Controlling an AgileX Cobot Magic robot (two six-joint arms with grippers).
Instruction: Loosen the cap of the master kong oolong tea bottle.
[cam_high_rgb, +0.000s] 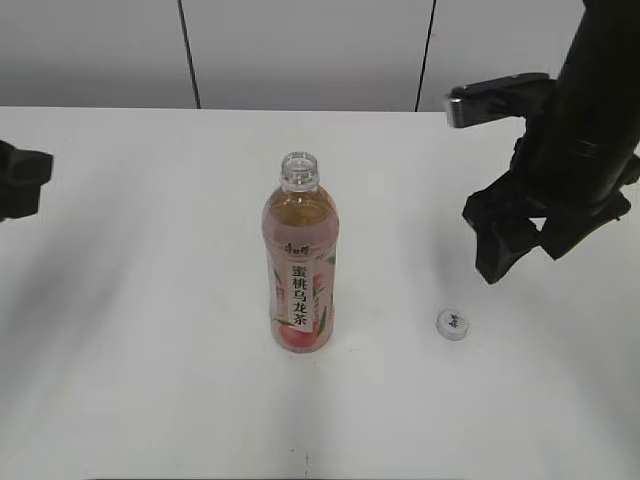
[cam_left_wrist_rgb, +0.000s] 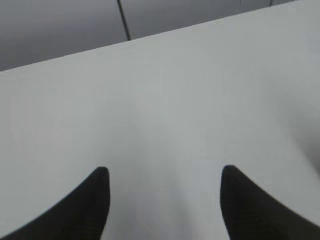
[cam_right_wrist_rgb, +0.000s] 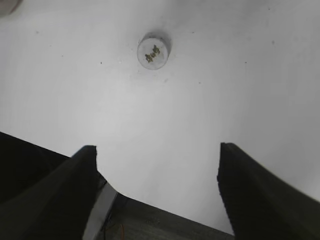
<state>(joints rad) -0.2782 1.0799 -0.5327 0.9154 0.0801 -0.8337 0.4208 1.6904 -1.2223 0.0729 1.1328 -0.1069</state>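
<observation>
The master kong oolong tea bottle (cam_high_rgb: 299, 268) stands upright at the table's middle, its neck open with no cap on it. The white cap (cam_high_rgb: 453, 324) lies on the table to the bottle's right, logo up; it also shows in the right wrist view (cam_right_wrist_rgb: 153, 53). My right gripper (cam_high_rgb: 520, 258) is open and empty, raised above and to the right of the cap; its jaws (cam_right_wrist_rgb: 156, 155) hover over bare table short of the cap. My left gripper (cam_high_rgb: 20, 180) is at the far left edge, far from the bottle; its jaws (cam_left_wrist_rgb: 164, 175) are open and empty.
The white table (cam_high_rgb: 150, 330) spreads around the bottle. A grey panelled wall (cam_high_rgb: 300, 50) runs behind its far edge. The table's dark front edge shows low in the right wrist view (cam_right_wrist_rgb: 165, 220).
</observation>
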